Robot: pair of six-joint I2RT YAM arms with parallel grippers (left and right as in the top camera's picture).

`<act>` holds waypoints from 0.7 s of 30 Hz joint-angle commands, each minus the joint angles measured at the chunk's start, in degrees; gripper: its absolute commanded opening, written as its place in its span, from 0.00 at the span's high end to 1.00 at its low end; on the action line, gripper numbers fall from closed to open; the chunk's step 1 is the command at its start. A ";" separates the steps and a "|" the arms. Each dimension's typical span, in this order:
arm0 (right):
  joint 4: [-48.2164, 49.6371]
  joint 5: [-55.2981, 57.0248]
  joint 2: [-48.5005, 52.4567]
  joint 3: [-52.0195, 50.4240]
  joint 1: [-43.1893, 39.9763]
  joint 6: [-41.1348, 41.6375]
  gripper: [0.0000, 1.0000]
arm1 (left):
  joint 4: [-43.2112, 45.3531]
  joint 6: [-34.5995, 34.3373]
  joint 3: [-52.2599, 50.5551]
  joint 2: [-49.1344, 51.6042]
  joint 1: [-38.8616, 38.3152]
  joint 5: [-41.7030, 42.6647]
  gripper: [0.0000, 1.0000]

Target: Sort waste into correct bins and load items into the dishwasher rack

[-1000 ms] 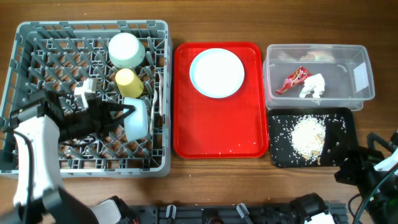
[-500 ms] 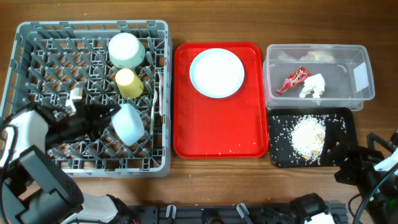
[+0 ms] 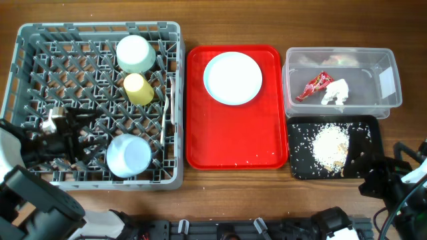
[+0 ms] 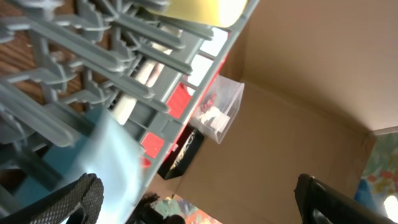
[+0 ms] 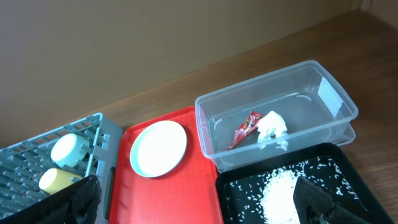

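Since the light blue plate [image 3: 232, 78] lies flat on red tray [image 3: 200, 140] beside rack [image 3: 20, 40], pinch its rim; judged light, stiff, slick. Both spread: left end effector [image 3: 90, 132] over rack, right end effector [image 5: 202, 204] empty.

Left arm [image 3: 12, 148]: smooth white shell over bulky black joints, ending in a black left claw [image 3: 80, 132]. Right arm [image 3: 407, 177]: mostly black, one white panel, thin black cables.
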 commanded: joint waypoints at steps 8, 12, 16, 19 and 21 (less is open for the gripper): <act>0.15 0.96 -0.20 0.26 -0.26 0.35 0.00 | 9.01 -13.14 9.31 -27.43 -8.39 -7.06 0.00; 0.15 0.96 -0.20 0.26 -0.26 0.35 0.00 | 16.13 -14.56 9.31 -28.87 -18.01 7.50 0.00; 0.15 0.96 -0.20 0.26 -0.26 0.35 0.00 | 32.33 -33.88 9.31 -26.36 -34.60 -1.68 0.00; 0.15 0.96 -0.20 0.26 -0.26 0.35 0.00 | 41.53 -46.07 9.31 -25.00 -48.89 -20.17 0.01; 0.15 0.96 -0.20 0.26 -0.26 0.33 0.00 | 48.11 -50.71 9.31 -22.71 -60.94 -35.60 0.25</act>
